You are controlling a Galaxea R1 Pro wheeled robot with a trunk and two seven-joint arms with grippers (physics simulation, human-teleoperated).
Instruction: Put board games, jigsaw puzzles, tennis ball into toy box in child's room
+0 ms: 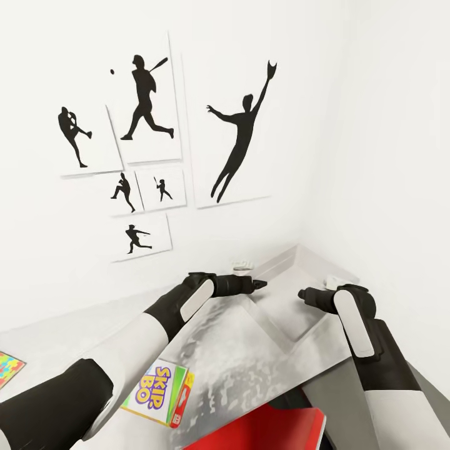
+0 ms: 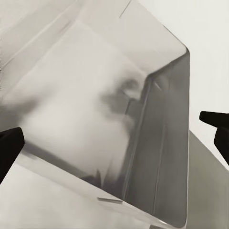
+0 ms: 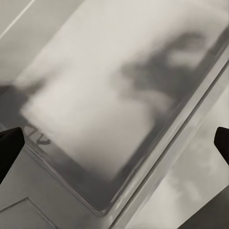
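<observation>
Toy box [image 1: 275,337]: translucent grey bin, on the table [image 1: 56,340] in the corner of the child's room, directly under both arms. The head view looks obliquely down into it; its cloudy floor appears bare as far as I can see. The left wrist view shows an inner corner and sloping wall of the toy box [image 2: 157,143]; the right wrist view shows its floor and rim [image 3: 119,95].

Skip-Bo board game [image 1: 159,392]: lies on the table, well apart from the bin, to its near left. One jigsaw puzzle [image 1: 9,369] lies flat on the table, well apart to the left.

Left gripper [image 1: 259,284]: above the bin, fingers spread, nothing between them. Right gripper [image 1: 304,294]: likewise above the bin, parted and empty.

Red chair [image 1: 262,428] at the bottom, baseball silhouettes [image 1: 147,100] on the wall.

Judgement: a placing step looks finished or a fetch is about to begin. Next: draw the arms clear of the bin and go for the puzzle.
</observation>
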